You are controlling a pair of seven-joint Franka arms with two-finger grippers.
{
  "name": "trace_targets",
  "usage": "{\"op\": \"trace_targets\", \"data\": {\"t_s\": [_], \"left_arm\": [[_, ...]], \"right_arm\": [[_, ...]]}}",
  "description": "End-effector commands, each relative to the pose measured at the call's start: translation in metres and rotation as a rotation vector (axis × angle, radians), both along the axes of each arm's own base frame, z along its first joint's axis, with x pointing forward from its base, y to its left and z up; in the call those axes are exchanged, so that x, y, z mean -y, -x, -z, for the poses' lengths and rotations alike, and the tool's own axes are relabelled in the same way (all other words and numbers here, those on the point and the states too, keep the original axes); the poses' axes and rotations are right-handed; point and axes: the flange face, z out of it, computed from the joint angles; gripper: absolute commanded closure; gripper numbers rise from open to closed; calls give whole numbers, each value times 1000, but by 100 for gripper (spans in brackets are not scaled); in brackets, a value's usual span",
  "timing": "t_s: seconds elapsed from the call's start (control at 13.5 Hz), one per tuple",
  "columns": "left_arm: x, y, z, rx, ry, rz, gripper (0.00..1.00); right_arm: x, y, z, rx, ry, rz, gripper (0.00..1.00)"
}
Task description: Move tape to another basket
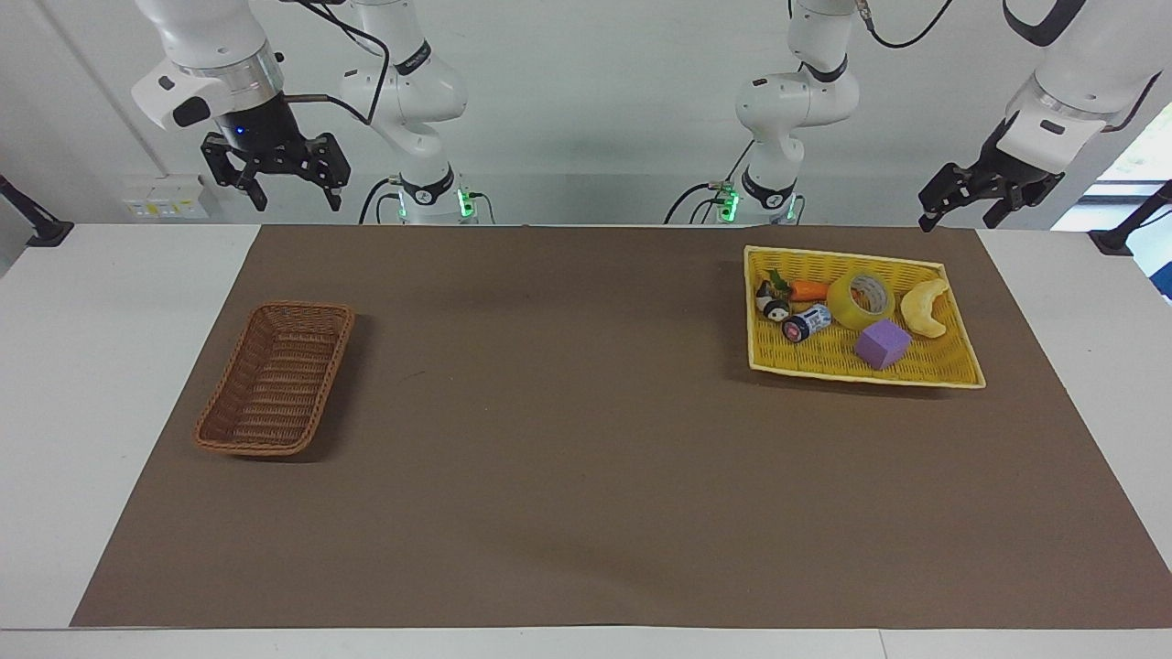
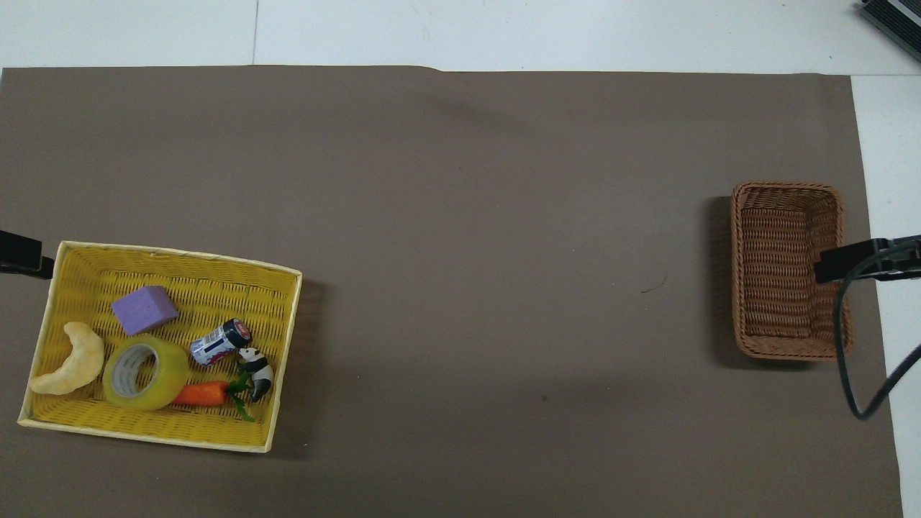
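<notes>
My arms' white shells (image 1: 417, 87) look like glossy plastic. A matt brown paper-like mat (image 1: 586, 458) covers the table. Rough woven wicker forms the brown basket (image 1: 275, 377); the yellow tray (image 2: 169, 432) looks woven too. The tape (image 2: 146, 374) shines, smooth and translucent.

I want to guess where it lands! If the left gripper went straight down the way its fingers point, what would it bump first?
Probably the brown mat or the white table, just beside the yellow tray, not the tape. The left gripper hangs open, pointing almost straight down near that corner, though depth is hard to judge.
</notes>
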Motion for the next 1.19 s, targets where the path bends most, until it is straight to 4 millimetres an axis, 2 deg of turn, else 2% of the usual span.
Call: {"op": "trace_targets", "data": {"t_s": [0.0,0.37,0.74,0.96,1.11], "left_arm": [[-2,6,0,10,-6,-5,0],[-4,12,4,4,-2,23,0],[-49,22,21,25,86,77,0],[-66,24,44,13,103,114,0],[-90,28,61,15,116,135,0]], "right_arm": [[3,7,0,5,-21,-18,0],[3,7,0,5,-21,-18,0],[4,8,0,3,-22,-16,0],[4,8,0,3,-22,-16,0],[4,8,0,3,-21,-15,0]]}}
